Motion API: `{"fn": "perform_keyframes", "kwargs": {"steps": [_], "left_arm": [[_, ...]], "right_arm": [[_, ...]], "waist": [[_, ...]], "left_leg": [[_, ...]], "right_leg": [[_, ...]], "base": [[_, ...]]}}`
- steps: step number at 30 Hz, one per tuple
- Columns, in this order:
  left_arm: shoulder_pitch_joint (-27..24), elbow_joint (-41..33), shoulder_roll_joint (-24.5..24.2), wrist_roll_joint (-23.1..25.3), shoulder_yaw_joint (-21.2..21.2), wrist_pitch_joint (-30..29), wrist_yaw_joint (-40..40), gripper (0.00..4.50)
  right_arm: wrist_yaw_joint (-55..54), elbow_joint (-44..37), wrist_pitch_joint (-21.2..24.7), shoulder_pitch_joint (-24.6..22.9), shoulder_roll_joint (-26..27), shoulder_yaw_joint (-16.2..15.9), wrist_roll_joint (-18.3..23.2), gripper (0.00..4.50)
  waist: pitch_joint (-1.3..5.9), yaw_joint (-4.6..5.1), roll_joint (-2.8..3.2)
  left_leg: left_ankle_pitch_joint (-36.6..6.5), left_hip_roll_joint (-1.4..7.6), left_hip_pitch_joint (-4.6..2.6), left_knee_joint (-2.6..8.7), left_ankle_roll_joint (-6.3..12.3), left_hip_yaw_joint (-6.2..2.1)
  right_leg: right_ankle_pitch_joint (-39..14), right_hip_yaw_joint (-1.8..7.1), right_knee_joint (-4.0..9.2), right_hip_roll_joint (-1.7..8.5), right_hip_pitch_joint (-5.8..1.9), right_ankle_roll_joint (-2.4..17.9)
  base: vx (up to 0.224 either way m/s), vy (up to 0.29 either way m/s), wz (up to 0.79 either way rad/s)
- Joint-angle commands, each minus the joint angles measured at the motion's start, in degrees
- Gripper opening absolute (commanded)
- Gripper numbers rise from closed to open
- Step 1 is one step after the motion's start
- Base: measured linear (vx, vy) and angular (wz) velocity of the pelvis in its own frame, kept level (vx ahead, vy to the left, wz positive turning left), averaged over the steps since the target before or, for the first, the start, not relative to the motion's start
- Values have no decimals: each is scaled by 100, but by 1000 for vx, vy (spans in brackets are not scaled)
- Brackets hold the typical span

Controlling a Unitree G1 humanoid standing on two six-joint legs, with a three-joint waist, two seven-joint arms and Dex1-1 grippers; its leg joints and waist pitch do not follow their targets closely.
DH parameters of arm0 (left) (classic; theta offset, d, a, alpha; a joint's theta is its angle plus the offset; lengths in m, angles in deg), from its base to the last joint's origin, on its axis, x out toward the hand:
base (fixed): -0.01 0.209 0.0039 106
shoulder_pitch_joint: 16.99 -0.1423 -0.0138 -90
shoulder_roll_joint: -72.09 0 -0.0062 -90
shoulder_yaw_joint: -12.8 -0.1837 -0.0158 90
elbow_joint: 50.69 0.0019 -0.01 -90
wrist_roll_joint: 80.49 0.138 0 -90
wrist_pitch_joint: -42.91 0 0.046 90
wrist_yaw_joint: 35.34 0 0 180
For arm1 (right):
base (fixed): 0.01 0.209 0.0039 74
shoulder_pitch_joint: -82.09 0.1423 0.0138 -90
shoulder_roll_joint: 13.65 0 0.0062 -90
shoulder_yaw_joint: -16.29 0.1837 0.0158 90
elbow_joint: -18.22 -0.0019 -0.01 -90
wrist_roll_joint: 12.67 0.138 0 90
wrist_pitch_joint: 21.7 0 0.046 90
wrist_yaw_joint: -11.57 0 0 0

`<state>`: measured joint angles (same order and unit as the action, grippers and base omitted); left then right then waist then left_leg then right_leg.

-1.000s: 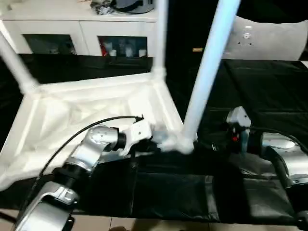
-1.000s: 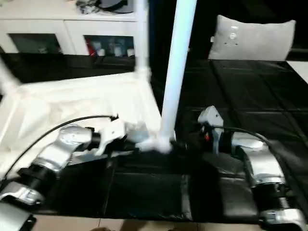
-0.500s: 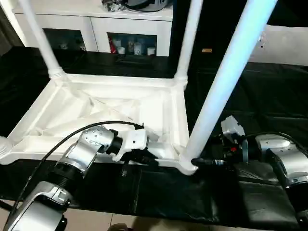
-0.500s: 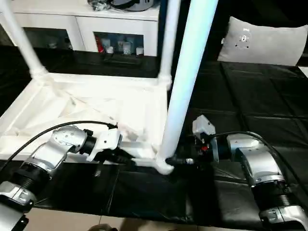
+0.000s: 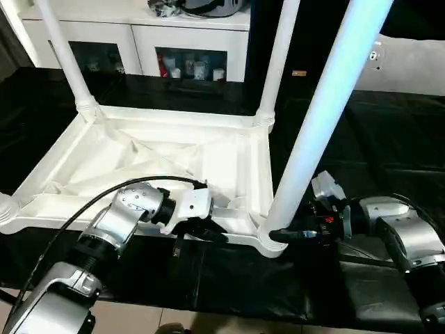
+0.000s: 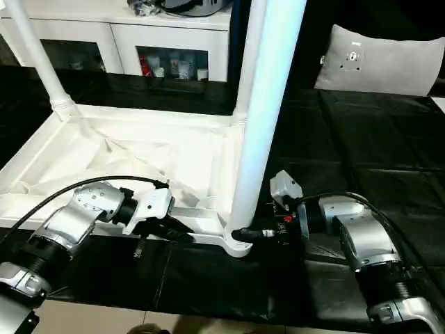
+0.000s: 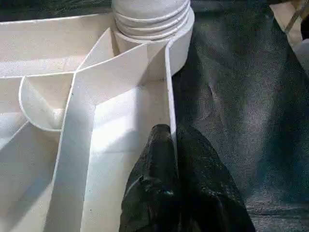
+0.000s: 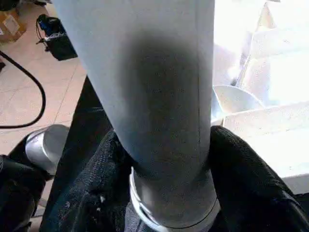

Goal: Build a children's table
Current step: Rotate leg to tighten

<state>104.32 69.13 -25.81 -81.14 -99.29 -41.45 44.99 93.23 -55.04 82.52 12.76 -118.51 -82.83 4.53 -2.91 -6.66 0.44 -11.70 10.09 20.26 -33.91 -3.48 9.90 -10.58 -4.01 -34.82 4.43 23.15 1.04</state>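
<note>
The tabletop (image 5: 174, 163) lies upside down on the black work surface (image 5: 389, 139). At its near rim, the left gripper (image 7: 171, 145) pinches the thin wall; the right gripper (image 8: 169, 159), forearm level, clasps the near-corner leg (image 5: 313, 132) at its base. Two far legs (image 5: 277, 62) stand upright.

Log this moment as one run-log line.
left gripper: shut on tabletop rim | right gripper: around near-corner leg base | three legs seated

near leg (image 5: 316, 118) top cut off, right claw (image 6: 245, 234) partly behind it
</note>
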Motion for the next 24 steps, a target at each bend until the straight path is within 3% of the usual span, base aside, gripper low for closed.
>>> {"fn": "perform_keyframes", "kwargs": {"steps": [1,3,4,5,6,8,9,14,15,16,17,18,20,22,24], "left_arm": [[-85,-263,60,-138,-121,-156,250,0],[-121,-419,135,-115,-35,-547,-88,0],[-121,-424,166,-80,-12,-625,-218,0],[-115,-419,325,12,86,-886,-725,0],[-115,-426,382,20,120,-981,-869,0],[-126,-487,498,39,171,-1206,-1131,0],[-135,-552,625,80,223,-1422,-1422,0],[-126,-819,1170,217,396,-2263,-2444,0],[-126,-819,1170,217,396,-2263,-2444,0],[28,-571,1432,382,482,-2314,-3034,0],[65,-515,1493,429,502,-2331,-3185,0],[164,-402,1636,484,544,-2318,-3447,0],[240,-380,1742,528,552,-2371,-3599,0],[261,-451,1799,544,564,-2465,-3669,0],[258,-499,1791,568,567,-2519,-3710,0]], "right_arm": [[-78,-185,236,-76,101,14,193,205],[-655,-372,516,-147,292,66,118,203],[-858,-380,557,-148,358,70,47,203],[-1625,-376,728,-126,661,116,-180,202],[-1855,-376,763,-119,761,134,-243,201],[-2273,-321,853,-78,959,193,-332,199],[-2743,-241,908,-19,1175,237,-468,199],[-4940,216,995,400,2132,542,-991,196],[-4940,216,995,400,2132,542,-991,196],[-5773,645,901,646,2496,769,-1064,196],[-5961,732,897,697,2584,829,-1069,196],[-6265,894,824,774,2699,881,-1141,196],[-6480,985,713,803,2752,858,-1278,196],[-6531,1008,606,796,2829,939,-1250,196],[-6507,965,413,780,2862,1062,-1151,250]], "waist": [[361,5,-44],[345,20,-61],[340,33,-15],[319,65,-27],[285,106,-52],[282,164,-57],[283,197,-20],[286,426,-35],[293,442,-53],[292,464,-55],[301,485,-35],[324,466,-84],[325,441,-50],[357,411,-45],[369,393,-36]], "left_leg": [[-668,335,0,372,437,-57],[-726,329,4,387,401,-63],[-783,334,3,390,370,-63],[-926,310,0,400,286,-63],[-1128,278,1,426,170,-79],[-1258,260,-14,435,52,-99],[-1309,262,-21,448,30,-119],[-1439,233,2,449,-59,-141],[-1407,225,6,443,-57,-141],[-1368,224,1,429,-18,-125],[-1361,206,-10,417,-13,-122],[-1210,216,5,420,29,-117],[-1089,236,0,418,68,-98],[-838,243,20,404,133,-91],[-652,239,28,383,238,-76]], "right_leg": [[-1077,288,375,429,-331,1322],[-1203,283,397,420,-328,1292],[-1278,288,395,422,-310,1283],[-1582,283,441,415,-308,1205],[-2186,267,519,420,-304,1007],[-2784,267,573,438,-301,768],[-2927,261,597,434,-290,678],[-2859,243,598,405,-263,696],[-2891,241,601,407,-269,673],[-2868,257,613,404,-245,673],[-2879,255,618,397,-228,682],[-2635,265,605,396,-257,704],[-2166,284,554,385,-244,828],[-1513,303,477,386,-286,988],[-1021,307,432,392,-312,1142]], "base": [[0,0,0],[0,0,0],[0,0,0],[0,0,0],[0,0,0],[0,0,0],[0,0,0],[0,0,0],[0,0,0],[0,0,0],[0,0,0],[0,0,0],[0,0,0],[0,0,0],[0,0,0]]}}
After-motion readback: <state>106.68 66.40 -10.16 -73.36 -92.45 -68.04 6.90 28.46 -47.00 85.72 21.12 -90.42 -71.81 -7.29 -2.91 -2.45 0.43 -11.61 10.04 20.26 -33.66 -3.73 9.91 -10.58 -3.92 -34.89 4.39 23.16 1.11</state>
